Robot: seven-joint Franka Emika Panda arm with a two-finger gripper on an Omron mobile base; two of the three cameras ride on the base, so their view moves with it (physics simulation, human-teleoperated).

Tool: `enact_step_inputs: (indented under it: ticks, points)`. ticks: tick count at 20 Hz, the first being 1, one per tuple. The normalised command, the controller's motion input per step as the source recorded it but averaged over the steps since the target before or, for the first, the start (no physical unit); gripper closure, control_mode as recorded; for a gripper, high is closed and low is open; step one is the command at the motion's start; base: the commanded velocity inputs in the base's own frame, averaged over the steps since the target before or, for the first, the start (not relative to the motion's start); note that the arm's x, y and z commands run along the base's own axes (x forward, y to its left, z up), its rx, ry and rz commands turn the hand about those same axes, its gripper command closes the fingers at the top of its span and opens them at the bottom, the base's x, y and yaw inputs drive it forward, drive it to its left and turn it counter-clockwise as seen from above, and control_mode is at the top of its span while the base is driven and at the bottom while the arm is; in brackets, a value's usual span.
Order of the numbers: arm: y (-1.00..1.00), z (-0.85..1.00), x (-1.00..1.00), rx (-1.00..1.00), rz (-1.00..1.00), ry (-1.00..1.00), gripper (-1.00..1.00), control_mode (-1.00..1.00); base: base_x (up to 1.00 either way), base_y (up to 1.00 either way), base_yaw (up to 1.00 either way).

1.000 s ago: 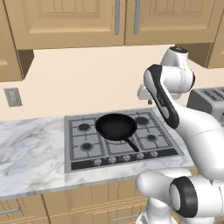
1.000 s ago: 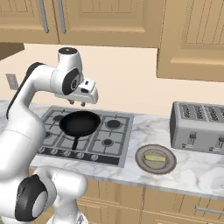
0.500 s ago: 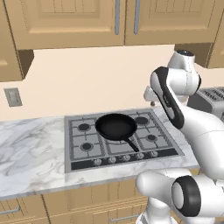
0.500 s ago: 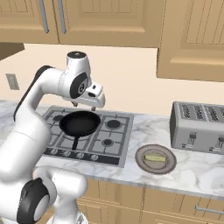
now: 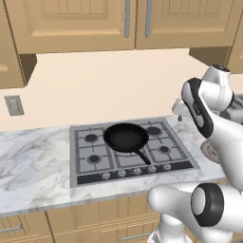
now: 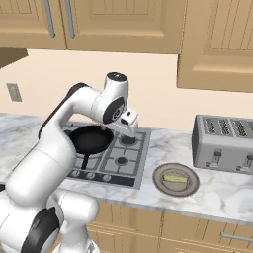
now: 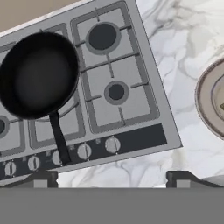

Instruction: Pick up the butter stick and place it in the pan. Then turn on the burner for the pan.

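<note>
Butter stick [image 6: 175, 177] lay on the round grey-brown plate [image 6: 159, 184], which stood on the marble table [image 6: 217, 190] between the stove [image 6: 134, 165] and the toaster [image 6: 225, 144]. It was not yet picked up.

Going from large to small: the stove carried the black pan [image 6: 91, 139] on the burner in its middle, with the long handle pointing toward the row of knobs [image 7: 84, 151]. The pan was empty inside. The plate was well apart from the pan, just beside the right edge of the stove. The end effector [image 7: 111, 179] hovered high above the stove's right half, its two tips spread wide and holding nothing.

The butter looked like a small, light block, probably soft and a little slippery, so a hard squeeze could dent it or make it slide out. I judged the best hold was across its two long sides, near the middle, with the tips coming straight down and stopping just above the plate's surface. The shallow rim of the plate could hinder a low approach from the side.
</note>
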Motion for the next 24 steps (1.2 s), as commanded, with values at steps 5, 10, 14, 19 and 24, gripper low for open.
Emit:
enact_step_inputs:
  ticks: [5,10,14,19,24]
  points:
    - [-0.46,-0.23,-0.01,0.02,-0.11,0.14,-1.00,-1.00,0.00,0.00,0.00]
    - [-0.53,-0.16,-0.05,0.00,-0.18,0.23,-1.00,-1.00,0.00,0.00,0.00]
    - [-0.40,-0.21,0.00,0.00,-0.20,0.21,-1.00,-1.00,0.00,0.00,0.00]
    - [-0.30,-0.37,0.00,-0.02,-0.23,0.13,-1.00,-1.00,0.00,0.00,0.00]
    - [-0.40,-0.47,0.00,-0.02,-0.21,0.04,-1.00,-1.00,0.00,0.00,0.00]
